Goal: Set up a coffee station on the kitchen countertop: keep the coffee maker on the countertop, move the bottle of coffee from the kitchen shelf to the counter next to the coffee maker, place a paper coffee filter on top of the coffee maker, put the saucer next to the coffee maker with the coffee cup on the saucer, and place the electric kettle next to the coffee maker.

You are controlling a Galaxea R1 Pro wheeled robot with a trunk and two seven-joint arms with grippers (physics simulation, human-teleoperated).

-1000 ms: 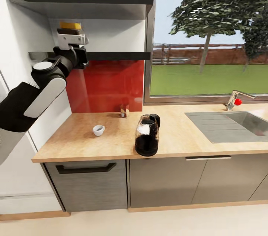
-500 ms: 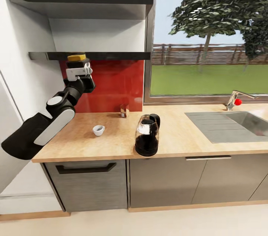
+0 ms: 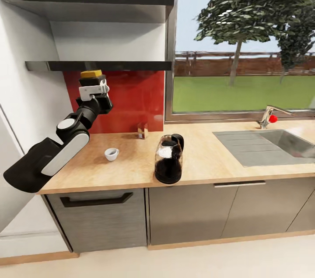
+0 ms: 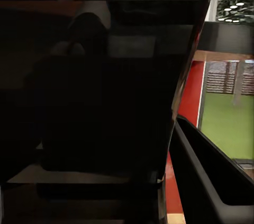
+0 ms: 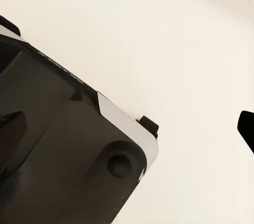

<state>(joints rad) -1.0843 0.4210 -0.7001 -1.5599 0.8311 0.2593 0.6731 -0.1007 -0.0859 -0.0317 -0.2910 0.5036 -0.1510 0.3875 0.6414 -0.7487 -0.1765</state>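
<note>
Head view: left pincer (image 3: 92, 89) at left-centre is clamped on the bottle (image 3: 92, 77), held in front of the red backsplash (image 3: 131, 98) just under the lower shelf (image 3: 131, 65). Cup (image 3: 111, 154) and kettle (image 3: 168, 160) sit on the bench (image 3: 205, 155). Left wrist view: dark bottle (image 4: 100, 113) fills it, finger (image 4: 211, 176) alongside. Right wrist view: pincer state, can't tell.

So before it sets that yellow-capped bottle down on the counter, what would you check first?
1. Left claw shut on the bottle of coffee: ok.
2. Bottle off the kitchen shelf, below it: ok.
3. Bottle upright, cap on top: ok.
4. Bare kitchen countertop beneath, near the coffee cup: ok.
5. Coffee maker to set it beside: cannot tell; I see the electric kettle, not the machine.
6. Right claw's state: cannot tell.
</note>
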